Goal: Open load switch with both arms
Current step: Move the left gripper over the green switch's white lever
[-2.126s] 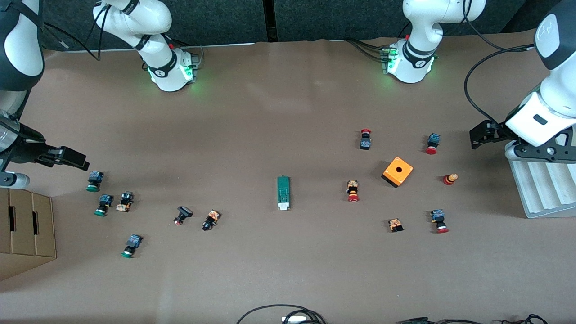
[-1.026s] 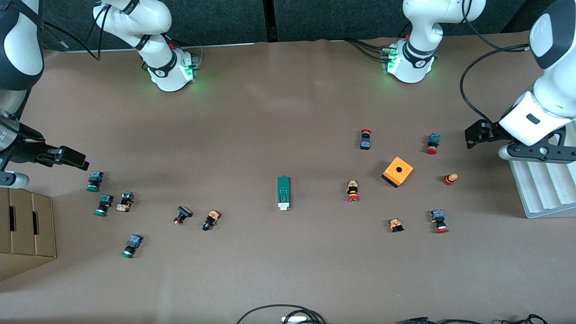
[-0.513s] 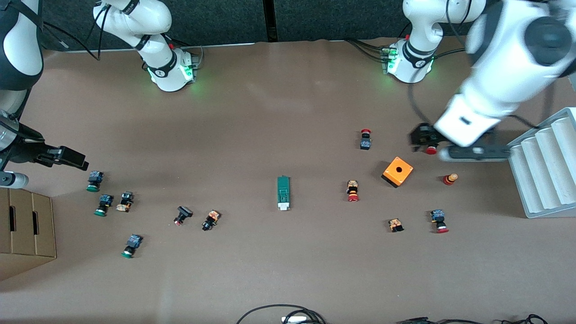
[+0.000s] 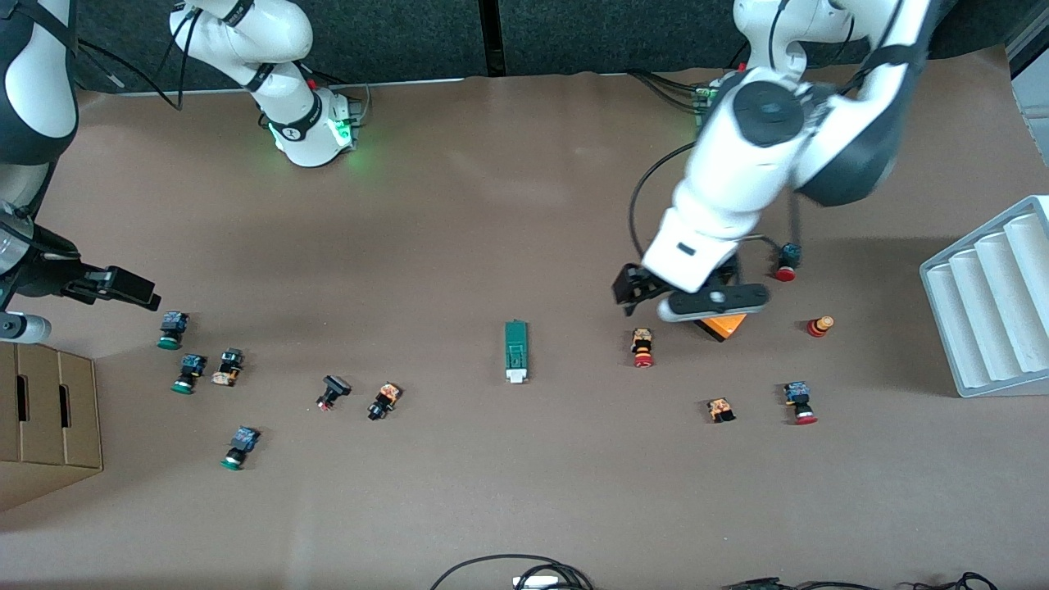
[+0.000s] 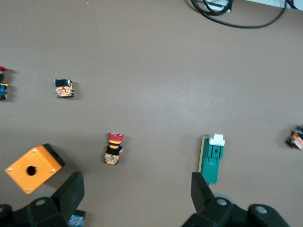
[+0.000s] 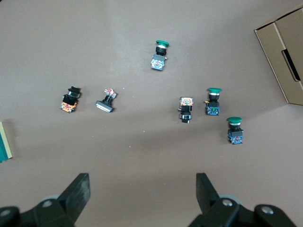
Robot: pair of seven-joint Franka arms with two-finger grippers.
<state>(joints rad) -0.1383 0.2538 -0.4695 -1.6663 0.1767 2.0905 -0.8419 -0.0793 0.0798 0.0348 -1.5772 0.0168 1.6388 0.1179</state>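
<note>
the slim dark green rectangular load switch [image 4: 515,351] lies flat on the brown paper-covered table [image 4: 524,492], about midway between the two arms' ends, its small white piece at the end nearer the front camera. nothing touches it.

the left gripper [image 4: 635,293] hangs in the air over the table, beside the switch toward the left arm's end and clear of it. its black fingers [image 5: 71,191] are spread wide and grasp nothing. in the left wrist view the switch [image 5: 211,160] shows just off one fingertip, and a small red-capped push button with an orange and black body [image 5: 113,149] lies on the table between the two fingers. an orange cube with a round hole in its top [image 5: 31,168] sits beside the other finger; in the front view the left arm's wrist partly covers it.

the right gripper [image 4: 135,291] waits over the table's edge at the right arm's end, well apart from the switch, its fingers [image 6: 79,189] also spread and empty. under it lie several small green-capped push buttons [image 6: 235,130], with a brown cardboard box [image 4: 45,418] near them. a white ridged plastic tray [image 4: 987,295] rests at the left arm's end of the table.
</note>
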